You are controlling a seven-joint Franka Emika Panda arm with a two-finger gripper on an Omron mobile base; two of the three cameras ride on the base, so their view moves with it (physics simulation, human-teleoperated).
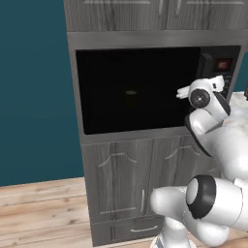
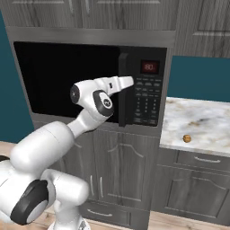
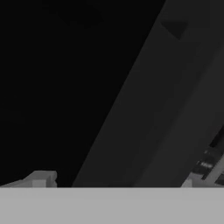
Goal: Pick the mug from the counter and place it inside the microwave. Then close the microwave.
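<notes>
Microwave (image 2: 90,76) door looks shut and rigid to me, its stiff bar handle (image 2: 122,90) my likeliest hold, though I cannot tell how wide my gripper (image 2: 128,82) stands.

You have the microwave (image 1: 131,89) built into grey woodgrain cabinets (image 1: 126,184), door shut, its red display (image 1: 223,64) lit at the upper right. Your white arm (image 1: 213,126) reaches up before the keypad. Worktop (image 1: 240,100) edge shows at right.
</notes>
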